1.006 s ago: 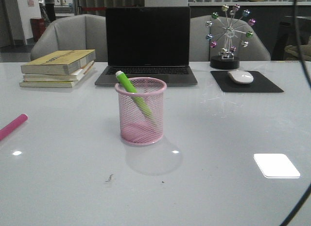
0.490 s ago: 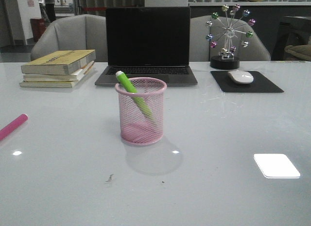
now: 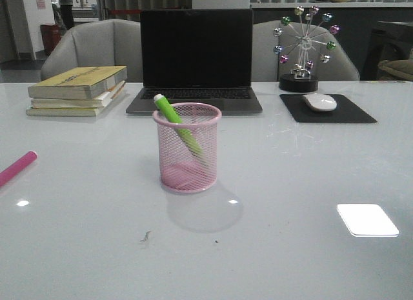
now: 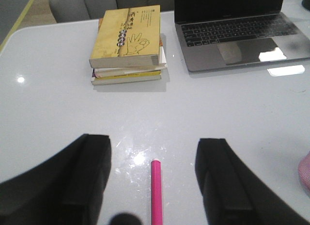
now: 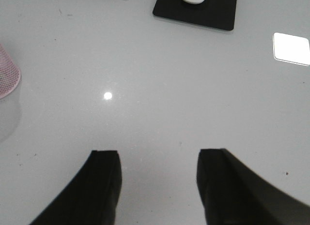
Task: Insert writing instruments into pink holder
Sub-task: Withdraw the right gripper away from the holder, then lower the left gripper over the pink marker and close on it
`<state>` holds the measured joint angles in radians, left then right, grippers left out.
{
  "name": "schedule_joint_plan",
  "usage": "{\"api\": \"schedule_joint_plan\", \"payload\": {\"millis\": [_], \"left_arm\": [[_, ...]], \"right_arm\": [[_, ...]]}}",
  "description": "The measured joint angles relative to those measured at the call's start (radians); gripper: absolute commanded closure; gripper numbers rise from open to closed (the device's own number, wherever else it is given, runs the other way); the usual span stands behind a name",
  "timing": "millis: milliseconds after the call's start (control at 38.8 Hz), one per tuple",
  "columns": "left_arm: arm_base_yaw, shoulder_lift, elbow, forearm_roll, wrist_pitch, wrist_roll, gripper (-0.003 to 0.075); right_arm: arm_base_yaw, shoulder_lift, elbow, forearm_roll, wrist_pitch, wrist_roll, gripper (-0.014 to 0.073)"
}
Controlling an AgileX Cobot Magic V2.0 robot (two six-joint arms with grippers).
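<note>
The pink holder [image 3: 187,148] stands mid-table in the front view, and its edge shows in both wrist views [image 5: 7,70] [image 4: 305,172]. A lime green marker [image 3: 175,122] leans inside it, whitish end up. The magenta marker [image 3: 16,168] lies flat at the table's left edge. In the left wrist view that magenta marker [image 4: 156,192] lies on the table between the spread fingers of my open left gripper [image 4: 155,152], untouched. My right gripper [image 5: 160,159] hangs open over bare table, to the right of the holder. Neither gripper shows in the front view.
An open laptop [image 3: 196,61] sits behind the holder. A stack of books [image 3: 77,90] lies at the back left. At the back right are a white mouse [image 3: 319,102] on a black pad [image 3: 328,110] and a ferris-wheel ornament [image 3: 302,48].
A dark cable at the right edge of the front view has left the picture. Holder and markers have not moved.
</note>
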<state>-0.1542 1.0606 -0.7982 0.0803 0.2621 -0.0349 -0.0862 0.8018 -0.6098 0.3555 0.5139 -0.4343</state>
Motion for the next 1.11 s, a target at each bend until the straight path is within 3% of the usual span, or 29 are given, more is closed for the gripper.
{"api": "schedule_joint_plan", "payload": {"millis": [258,593,1109], "left_arm": [[0.000,0.271,-0.251,-0.002,0.251,0.000,0.0281],[0.000,0.593,-0.494,-0.004,0.472,-0.024,0.0281],[0.000,0.817,-0.567,-0.006,0.526,-0.054,0.0281]], "right_arm": [[0.000,0.000,0.000,0.000,0.000,0.000,0.0125],[0.000,0.000,0.000,0.000,0.006,0.000,0.0125],[0.000,0.000,0.000,0.000,0.007,0.000,0.0125]]}}
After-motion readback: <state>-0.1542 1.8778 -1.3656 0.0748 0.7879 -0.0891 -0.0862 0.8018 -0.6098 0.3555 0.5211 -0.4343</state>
